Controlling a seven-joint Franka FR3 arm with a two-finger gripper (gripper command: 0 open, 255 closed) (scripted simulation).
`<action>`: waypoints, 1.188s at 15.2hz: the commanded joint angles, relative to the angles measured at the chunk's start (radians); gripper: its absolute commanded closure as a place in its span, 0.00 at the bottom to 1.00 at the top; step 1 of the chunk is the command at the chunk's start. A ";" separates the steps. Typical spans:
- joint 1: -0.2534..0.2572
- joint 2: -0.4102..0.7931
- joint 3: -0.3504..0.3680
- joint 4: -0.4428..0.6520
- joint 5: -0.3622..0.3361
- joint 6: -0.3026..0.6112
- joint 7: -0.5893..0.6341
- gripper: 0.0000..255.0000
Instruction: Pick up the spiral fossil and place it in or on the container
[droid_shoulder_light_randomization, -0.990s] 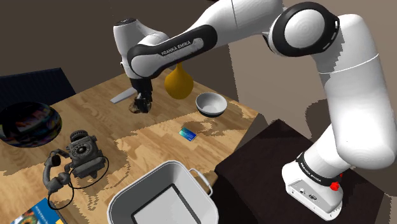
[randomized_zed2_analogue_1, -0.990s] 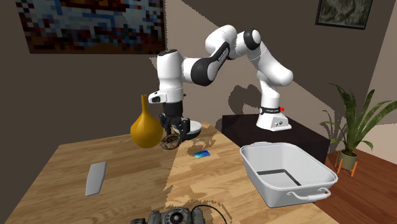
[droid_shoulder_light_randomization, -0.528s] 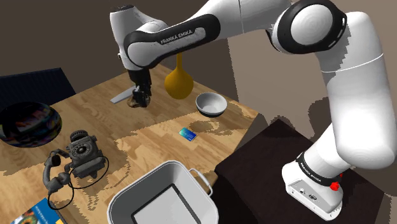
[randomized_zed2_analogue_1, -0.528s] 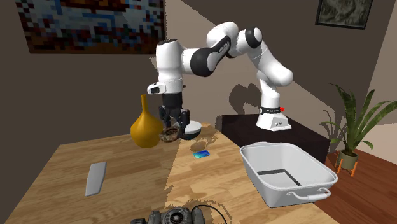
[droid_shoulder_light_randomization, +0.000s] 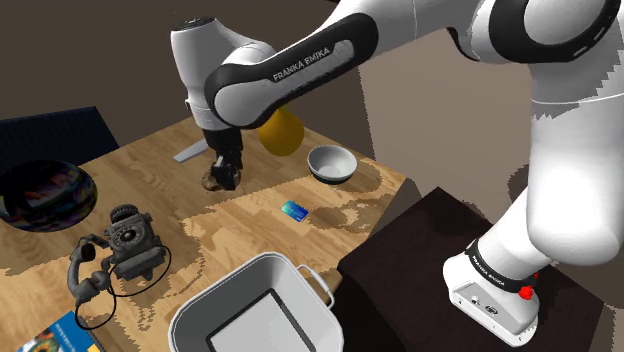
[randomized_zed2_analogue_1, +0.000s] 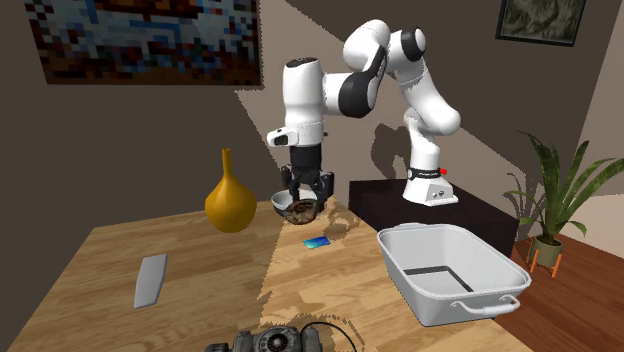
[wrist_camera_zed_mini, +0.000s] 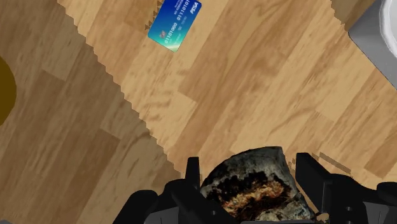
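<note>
The arm (droid_shoulder_light_randomization: 300, 68) bears white letters "FRANKA EMIKA" on its dark forearm cover. The blue card (wrist_camera_zed_mini: 175, 23), at eleven o'clock from the gripper (wrist_camera_zed_mini: 249, 163), carries white digits that I cannot read surely.

You'll find the fossil (wrist_camera_zed_mini: 253, 188) as a rough dark grey lump with a rusty brown, layered face. It is clasped between the two black fingers of the gripper (wrist_camera_zed_mini: 252, 173) and held up in the air. Your container (droid_shoulder_light_randomization: 214, 302) is a pale grey rectangular tub with a dark band around its pale floor, standing upright and empty, well apart from the fossil.
</note>
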 joint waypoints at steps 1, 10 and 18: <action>-0.003 -0.061 0.022 -0.097 0.017 0.038 0.035 1.00; 0.031 -0.236 0.112 -0.356 0.093 0.134 0.169 1.00; 0.097 -0.349 0.198 -0.501 0.166 0.185 0.297 1.00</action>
